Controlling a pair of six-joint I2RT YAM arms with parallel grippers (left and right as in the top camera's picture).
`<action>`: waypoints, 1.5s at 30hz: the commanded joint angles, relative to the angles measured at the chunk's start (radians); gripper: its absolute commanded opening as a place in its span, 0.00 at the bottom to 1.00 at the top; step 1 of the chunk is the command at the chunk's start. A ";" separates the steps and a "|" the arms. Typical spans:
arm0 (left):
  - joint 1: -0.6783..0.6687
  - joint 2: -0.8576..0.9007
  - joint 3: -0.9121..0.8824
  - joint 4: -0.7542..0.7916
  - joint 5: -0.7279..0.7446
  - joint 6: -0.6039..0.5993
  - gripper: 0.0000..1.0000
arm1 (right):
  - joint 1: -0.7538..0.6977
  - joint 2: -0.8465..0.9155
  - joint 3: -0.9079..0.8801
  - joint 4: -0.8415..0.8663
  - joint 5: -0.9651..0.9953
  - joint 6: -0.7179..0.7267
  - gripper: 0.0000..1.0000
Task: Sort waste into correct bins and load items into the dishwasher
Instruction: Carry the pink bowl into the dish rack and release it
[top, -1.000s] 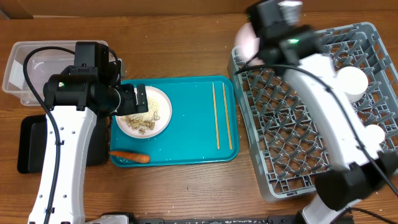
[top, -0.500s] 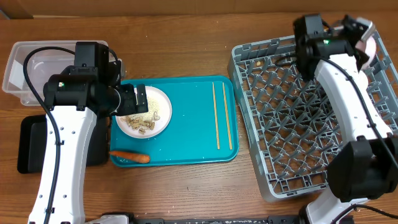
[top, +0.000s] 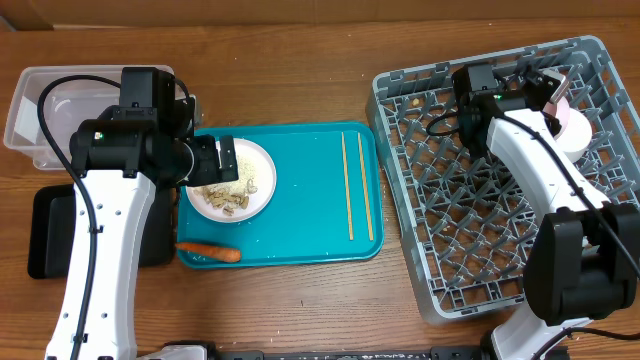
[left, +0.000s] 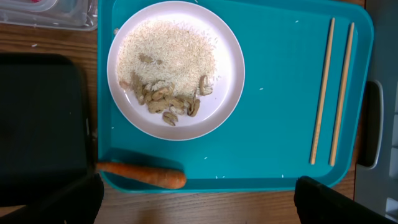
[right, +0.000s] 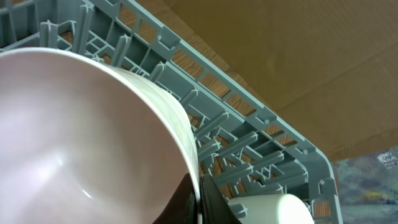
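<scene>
The white bowl (right: 81, 137) is at the upper right of the dish rack (top: 470, 220), tipped on edge above the grid floor. Only your right wrist camera shows its smooth, glossy hollow, which fills the left of that frame. The rim curves down to the bottom edge, where the right end effector (top: 548, 88) is clamped on it. From overhead you see little more than a pale edge beside the fingers. Behind the bowl are the rack's grey plastic lattice wall and a rounded white thing (right: 273, 208) that you cannot identify from here.

The left wrist camera shows what the arm hides overhead. The round white plate (left: 175, 68) lies flat on the teal tray (left: 280, 62), with rice (left: 168, 53) above and beige scraps (left: 165, 102) below. The chopsticks (left: 333, 93) lie parallel at right, long axis running top to bottom. The carrot (left: 143, 175) lies left to right on the tray's lower rim. The black tray (left: 37, 124) is at left. The left end effector (top: 222, 158) hangs over the plate with its fingers wide apart, holding nothing. The clear tub (top: 40, 105) sits on the wooden bench (top: 300, 50) at upper left.
</scene>
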 joint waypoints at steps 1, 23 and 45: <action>0.000 -0.002 0.016 0.000 -0.012 -0.018 1.00 | 0.004 0.001 -0.026 -0.005 -0.070 0.030 0.04; 0.000 -0.002 0.016 -0.002 -0.010 -0.018 1.00 | 0.117 0.001 -0.029 -0.038 -0.134 0.022 0.22; 0.000 -0.002 0.016 -0.003 -0.010 -0.018 1.00 | 0.093 -0.135 0.077 -0.111 -0.337 0.021 0.47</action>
